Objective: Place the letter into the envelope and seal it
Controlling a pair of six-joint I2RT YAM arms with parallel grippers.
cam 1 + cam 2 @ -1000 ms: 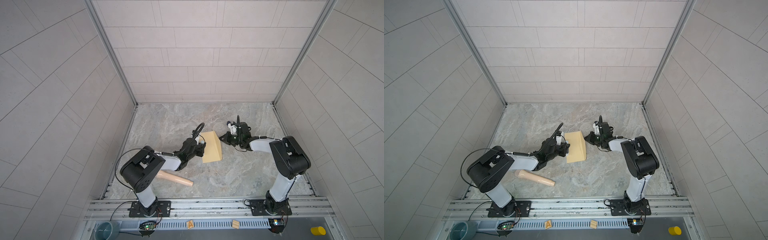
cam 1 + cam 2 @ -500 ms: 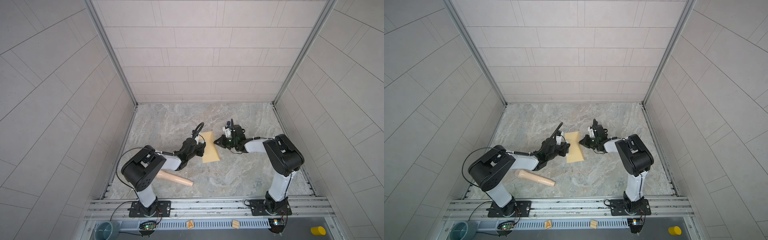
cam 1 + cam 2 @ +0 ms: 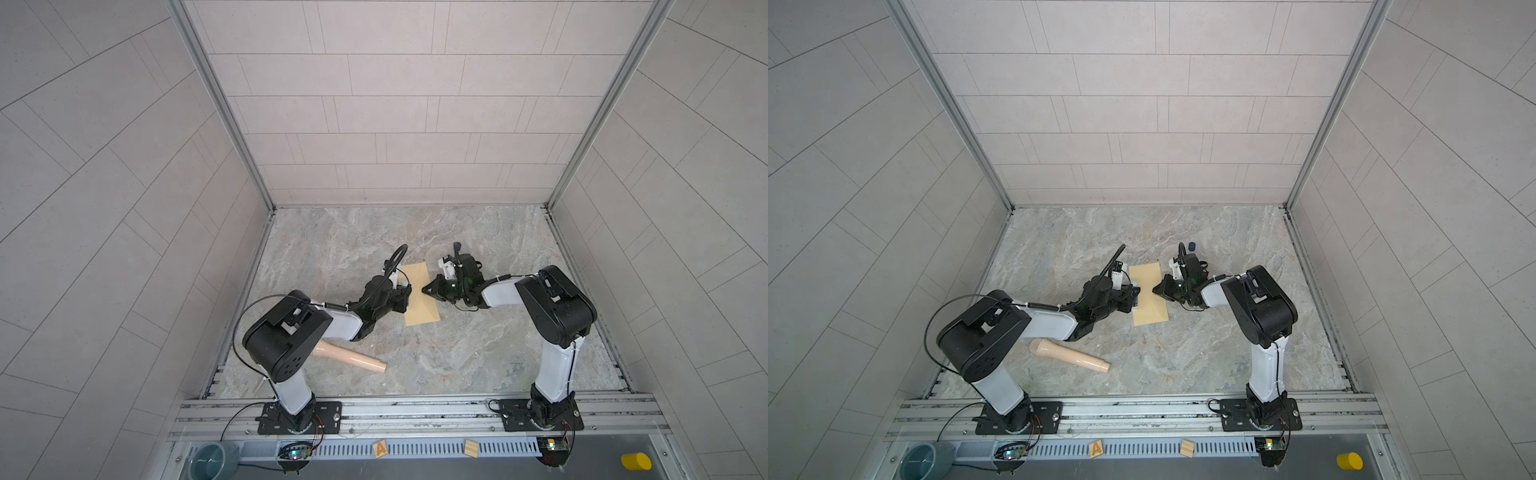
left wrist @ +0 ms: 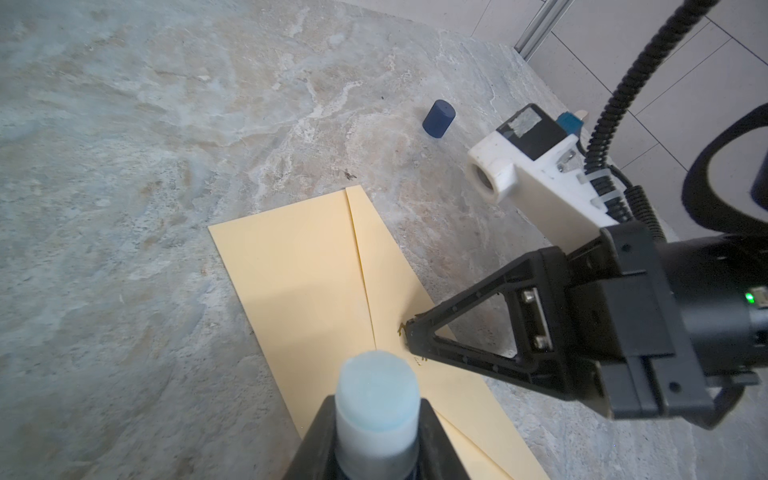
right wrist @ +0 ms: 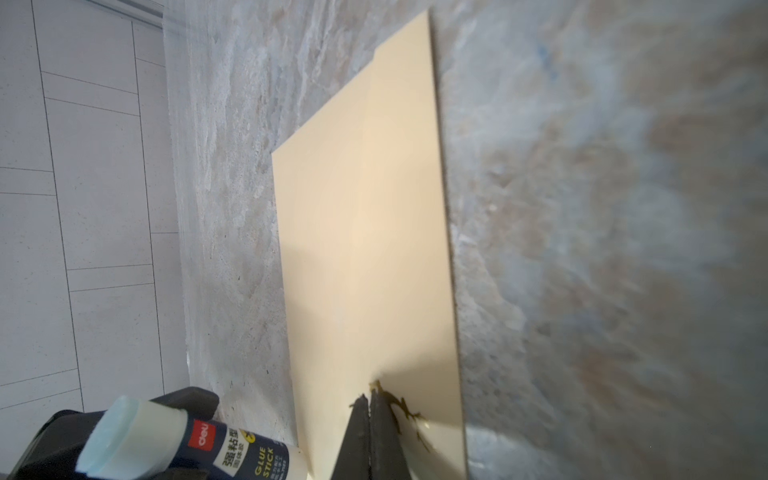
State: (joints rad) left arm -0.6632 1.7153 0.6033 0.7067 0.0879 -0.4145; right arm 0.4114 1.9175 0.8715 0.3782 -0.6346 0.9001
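a blue-labelled glue stick [image 5: 232,455] is pinched in the left gripper [image 4: 376,419]. beyond, the flat tan paper envelope [image 4: 307,282], judged light, floppy, best taken at an edge, is pinned on the marbled table [image 3: 457,353] by the right gripper [image 4: 409,338], tips pressed together. no letter is seen.

Light is even and soft, coming from overhead. The pale tiled walls [image 3: 374,104] are bright with no hard glare. Both top views are sharp at centre, with wall lines bowing toward the edges. Faint, diffuse shadows lie under the arms on the marble floor [image 3: 457,345]. In the left wrist view the glue stick [image 4: 376,399] tip is close and blurred, while the envelope [image 4: 307,270] is crisp under a soft shadow. In the right wrist view the floor close to the lens is smeared and out of focus.
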